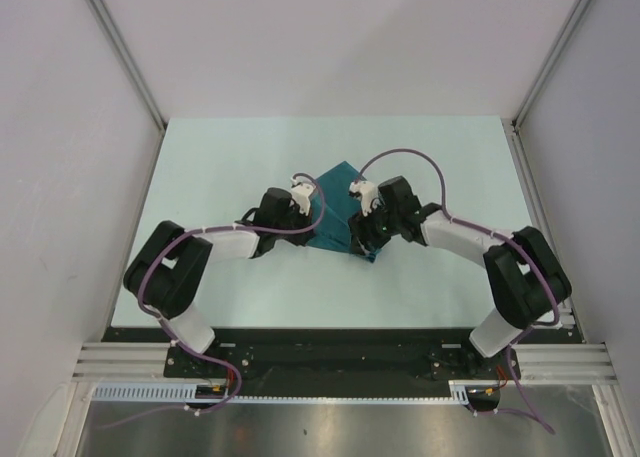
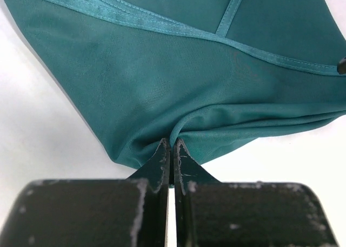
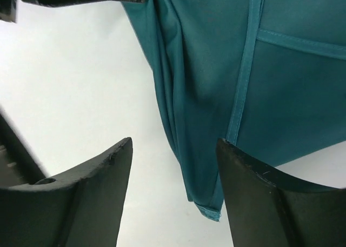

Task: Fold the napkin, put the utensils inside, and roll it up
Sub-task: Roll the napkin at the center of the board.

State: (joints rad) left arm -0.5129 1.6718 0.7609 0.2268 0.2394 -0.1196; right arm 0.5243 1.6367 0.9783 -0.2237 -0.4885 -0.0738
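The napkin (image 1: 335,202) is plain dark teal with no pattern, its hem bands a slightly lighter, shinier teal. The tabletop (image 1: 250,157) is very pale mint. The left gripper (image 2: 170,145) and right gripper (image 3: 174,143) are black, scuffed pale grey at the edges. The arms (image 1: 230,245) are black and white, their cables (image 1: 405,152) purple.

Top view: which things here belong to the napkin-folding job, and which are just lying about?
Job: napkin; left gripper, pinching it; right gripper, open around a corner. No fork shows.
Just there: table; side walls.
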